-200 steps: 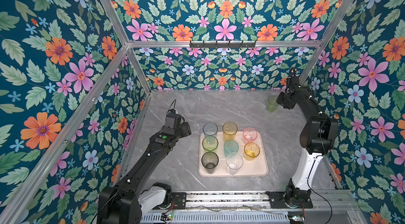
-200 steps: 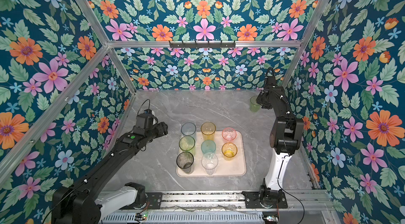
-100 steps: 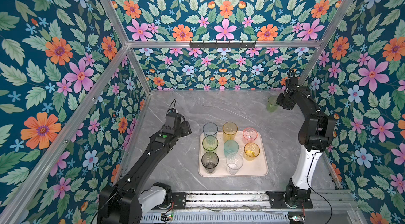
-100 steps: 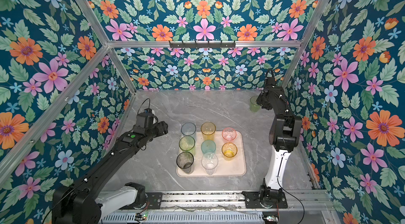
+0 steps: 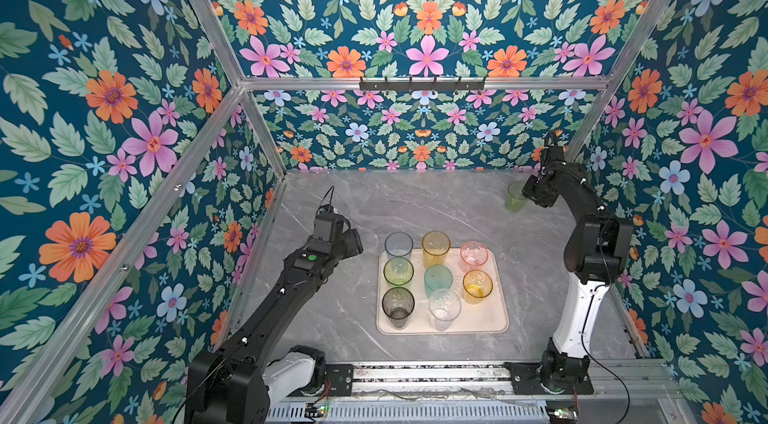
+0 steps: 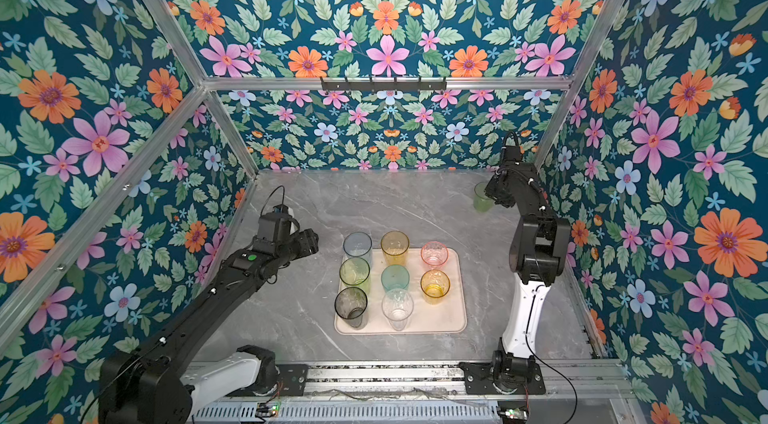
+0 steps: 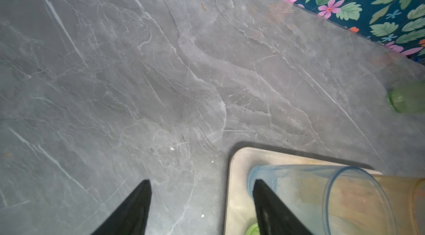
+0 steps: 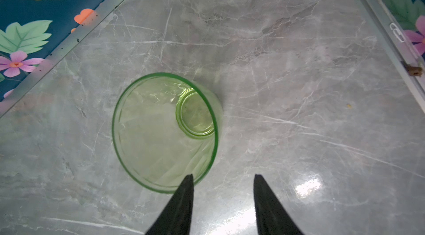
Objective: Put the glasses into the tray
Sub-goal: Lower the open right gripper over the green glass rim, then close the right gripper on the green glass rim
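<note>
Step in hand: picking up the last glass, by my reading. The short green glass (image 5: 515,197) stands upright on the counter (image 5: 415,210) near its far right corner, well apart from the tray (image 5: 487,317).
Tray status: eight glasses stand in it in three rows. The one bare place is the tray corner towards the counter's near right corner.
Right end effector (image 8: 222,178): released, fingers apart, holding nothing. It is poised above the green glass, with one fingertip over the rim and the other over bare counter outside it.
Left end effector (image 7: 201,182): released and empty, hovering at the tray corner beside the blue-grey glass (image 7: 322,197).
How to do it well: lower so that the glass wall sits squarely between the fingers. Close gently, since the smooth wall probably slips. Lift straight up before crossing, then set the glass down in the bare corner without clipping the short amber glass (image 5: 478,285) next to it.
Hard to make out: in both top views the wrist hides the right fingertips. I cannot tell their height above the rim, nor whether one tip is already inside it. The left wrist view cuts off the green glass at its edge.
</note>
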{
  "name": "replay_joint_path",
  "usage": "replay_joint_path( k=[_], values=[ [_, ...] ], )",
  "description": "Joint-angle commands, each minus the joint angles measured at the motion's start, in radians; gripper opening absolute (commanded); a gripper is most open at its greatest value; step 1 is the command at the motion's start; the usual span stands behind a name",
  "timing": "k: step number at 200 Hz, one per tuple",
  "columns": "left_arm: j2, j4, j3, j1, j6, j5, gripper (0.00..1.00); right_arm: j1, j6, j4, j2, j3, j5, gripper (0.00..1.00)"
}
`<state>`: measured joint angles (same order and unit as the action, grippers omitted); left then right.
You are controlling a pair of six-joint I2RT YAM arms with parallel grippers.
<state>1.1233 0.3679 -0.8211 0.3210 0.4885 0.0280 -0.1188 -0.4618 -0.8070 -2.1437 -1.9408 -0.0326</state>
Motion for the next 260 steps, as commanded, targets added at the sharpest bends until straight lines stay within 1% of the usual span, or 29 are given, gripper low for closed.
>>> replay_joint_path(
  k=[1, 43, 106, 187, 214, 237, 260],
  values=[
    [-0.005, 0.015, -0.007, 0.000, -0.012, 0.012, 0.73, 0.000, 0.003, -0.005, -0.018, -0.022, -0.004, 0.45],
    [-0.008, 0.019, -0.009, 0.001, -0.012, 0.016, 0.73, 0.001, 0.005, -0.033, -0.066, -0.086, -0.008, 0.44],
    [-0.012, 0.023, -0.005, 0.000, -0.007, 0.014, 0.73, -0.011, 0.006, -0.053, -0.109, -0.140, -0.001, 0.43],
    [-0.017, 0.026, -0.002, 0.001, -0.005, 0.016, 0.73, -0.013, 0.009, -0.064, -0.150, -0.176, 0.004, 0.41],
    [-0.021, 0.029, 0.000, 0.000, -0.005, 0.019, 0.73, -0.012, 0.016, -0.070, -0.163, -0.187, -0.003, 0.38],
    [-0.023, 0.031, 0.002, 0.000, -0.004, 0.019, 0.73, -0.012, 0.017, -0.071, -0.173, -0.193, 0.005, 0.32],
    [-0.028, 0.032, 0.003, 0.000, -0.003, 0.020, 0.73, -0.013, 0.018, -0.070, -0.177, -0.193, 0.006, 0.29]
  ],
)
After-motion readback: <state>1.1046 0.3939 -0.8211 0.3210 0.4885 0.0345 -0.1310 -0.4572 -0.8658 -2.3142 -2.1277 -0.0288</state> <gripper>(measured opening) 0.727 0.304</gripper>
